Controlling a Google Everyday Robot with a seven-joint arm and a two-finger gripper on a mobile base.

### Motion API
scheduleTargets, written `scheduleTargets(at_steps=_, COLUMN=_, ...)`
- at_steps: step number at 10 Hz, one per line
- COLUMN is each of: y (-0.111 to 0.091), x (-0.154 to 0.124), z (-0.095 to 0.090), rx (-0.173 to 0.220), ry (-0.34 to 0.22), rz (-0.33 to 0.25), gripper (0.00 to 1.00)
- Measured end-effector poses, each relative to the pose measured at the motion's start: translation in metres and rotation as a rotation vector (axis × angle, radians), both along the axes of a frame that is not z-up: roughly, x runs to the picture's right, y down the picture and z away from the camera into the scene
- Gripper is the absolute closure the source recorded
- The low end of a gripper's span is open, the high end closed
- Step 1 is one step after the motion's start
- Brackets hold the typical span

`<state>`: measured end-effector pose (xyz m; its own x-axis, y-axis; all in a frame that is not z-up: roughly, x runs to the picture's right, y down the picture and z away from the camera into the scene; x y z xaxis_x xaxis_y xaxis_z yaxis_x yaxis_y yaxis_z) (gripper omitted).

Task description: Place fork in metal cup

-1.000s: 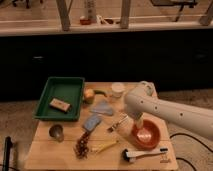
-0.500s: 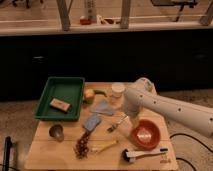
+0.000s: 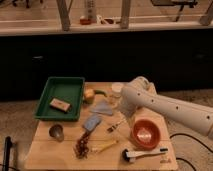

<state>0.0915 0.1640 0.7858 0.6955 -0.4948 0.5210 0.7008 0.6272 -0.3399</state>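
Fork (image 3: 115, 126) well apart from metal cup (image 3: 56, 132); gripper (image 3: 122, 118) just above fork, state unclear

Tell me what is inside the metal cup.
Nothing shows inside the metal cup; its near wall covers part of the bottom. The fork lies on the table, beside the gripper.

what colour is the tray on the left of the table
Green tray, clearest in the camera view; the gripper sits to its right, near the fork.
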Motion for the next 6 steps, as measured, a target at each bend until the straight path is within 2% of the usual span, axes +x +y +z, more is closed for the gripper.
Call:
scheduleTargets(at_steps=4, y=0.003, x=-0.021, z=0.003, rx=-0.014, ry=-0.050, rz=-0.016, gripper=0.20)
scheduleTargets(at_steps=6, y=0.006, x=-0.024, z=0.005, rx=-0.021, ry=-0.056, rz=-0.018, gripper=0.20)
